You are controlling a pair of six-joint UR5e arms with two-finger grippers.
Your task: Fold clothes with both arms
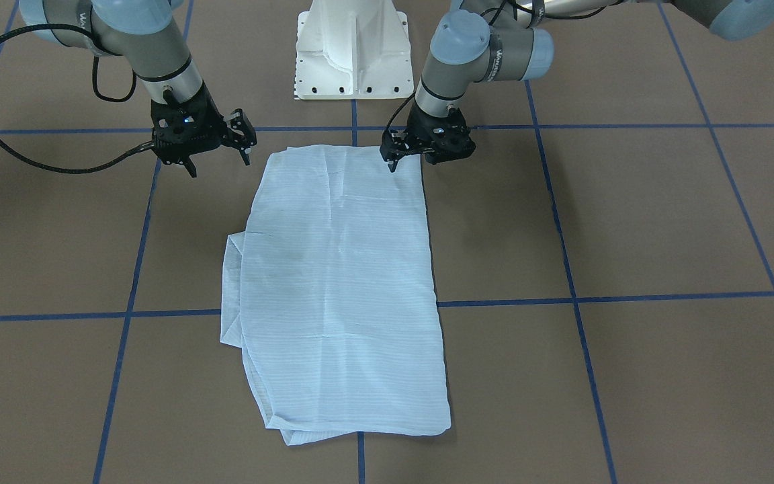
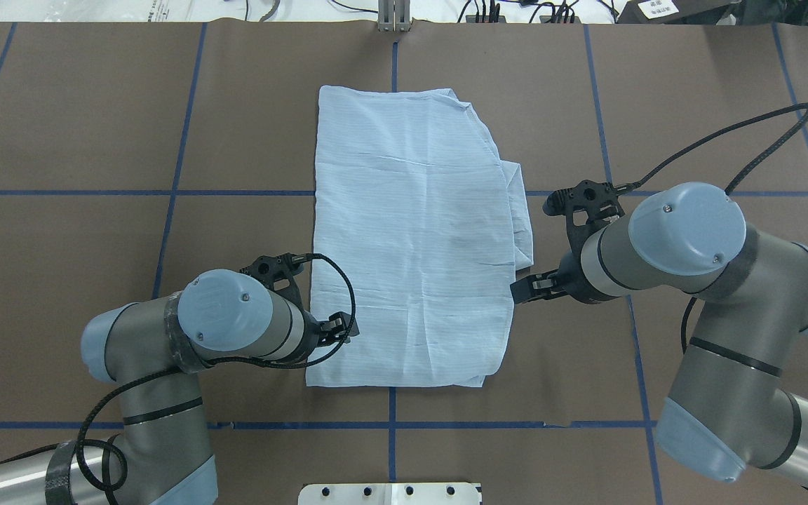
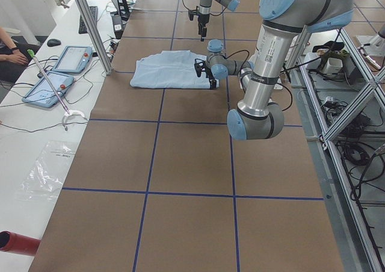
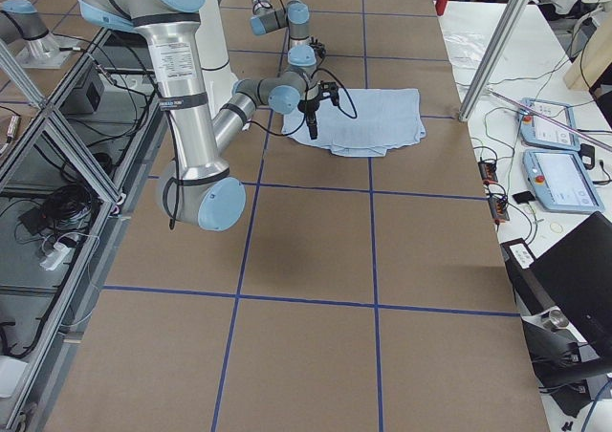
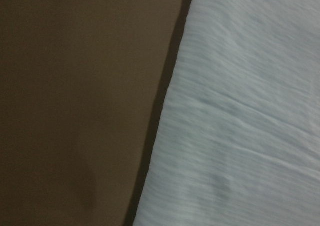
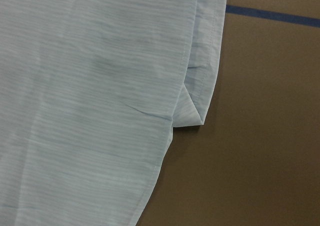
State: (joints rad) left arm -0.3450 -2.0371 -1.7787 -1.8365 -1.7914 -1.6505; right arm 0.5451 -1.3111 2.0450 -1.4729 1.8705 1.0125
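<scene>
Shirt folded to an oblong, flat mid-worktop, across blue tape lines. Left gripper over its corner, jaws parted, gripping nothing. Right gripper just beside the opposite corner, jaws spread, empty. Arm lettering illegible.

1 shirt, 2 arms (L arm & R arm), 1 white base, 2 tablets.
</scene>
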